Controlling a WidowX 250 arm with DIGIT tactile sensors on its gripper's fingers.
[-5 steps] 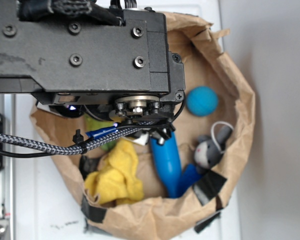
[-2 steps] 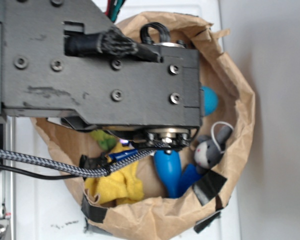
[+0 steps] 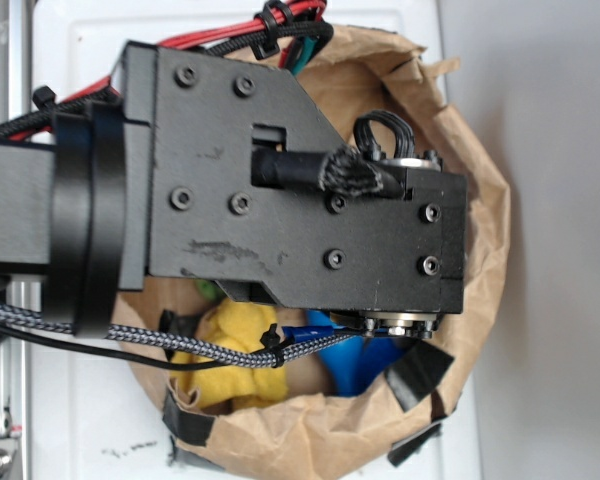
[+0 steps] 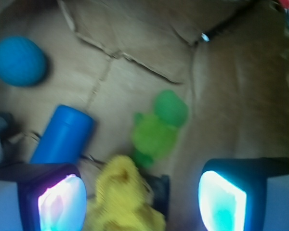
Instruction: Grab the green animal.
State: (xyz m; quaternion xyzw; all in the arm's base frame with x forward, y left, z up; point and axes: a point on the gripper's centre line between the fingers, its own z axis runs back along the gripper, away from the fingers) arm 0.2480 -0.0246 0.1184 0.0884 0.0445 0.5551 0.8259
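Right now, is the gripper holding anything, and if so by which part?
Nothing is held. The gripper is open and empty above the bag floor; the green animal lies untouched ahead of the jaws.

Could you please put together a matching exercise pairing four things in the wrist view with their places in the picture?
Things:
1. green animal
2. blue ball
3. blue cylinder
4. yellow cloth

Places in the wrist view:
A. top left corner
B. bottom, between the fingers
C. centre
D. left of centre, lying tilted

Pairs: 1-C, 2-A, 3-D, 4-B
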